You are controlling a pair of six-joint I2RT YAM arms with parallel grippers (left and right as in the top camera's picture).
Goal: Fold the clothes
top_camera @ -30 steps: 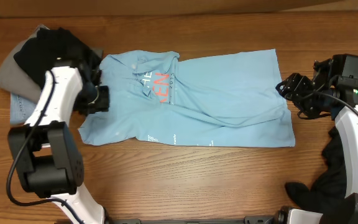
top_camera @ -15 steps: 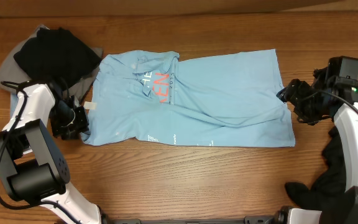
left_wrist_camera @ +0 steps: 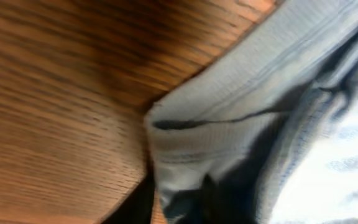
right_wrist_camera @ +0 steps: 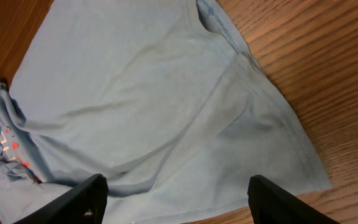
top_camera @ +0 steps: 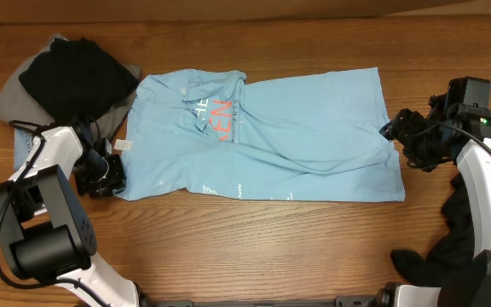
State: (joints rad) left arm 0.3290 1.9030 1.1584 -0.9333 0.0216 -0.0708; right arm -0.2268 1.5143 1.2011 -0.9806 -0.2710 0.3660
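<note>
While the light blue T-shirt (top_camera: pixel 297 136) lies spread and wrinkled on the wooden table (top_camera: pixel 254 247), the left gripper (top_camera: pixel 109 176) sits at the shirt's nearest bottom corner. Its hem fills the blurred wrist view, and whether the jaws clamp it cannot be told. The right gripper (top_camera: pixel 401 139) hovers just beside the shirt's opposite edge, fingers wide apart.

One T-shirt (top_camera: pixel 314 136) — two arms (top_camera: pixel 49 152) (top_camera: pixel 484 175)

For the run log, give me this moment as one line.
T-shirt: spread on table, chest bunched | left gripper: at its corner, grip unclear | right gripper: open at opposite edge, holding nothing
</note>
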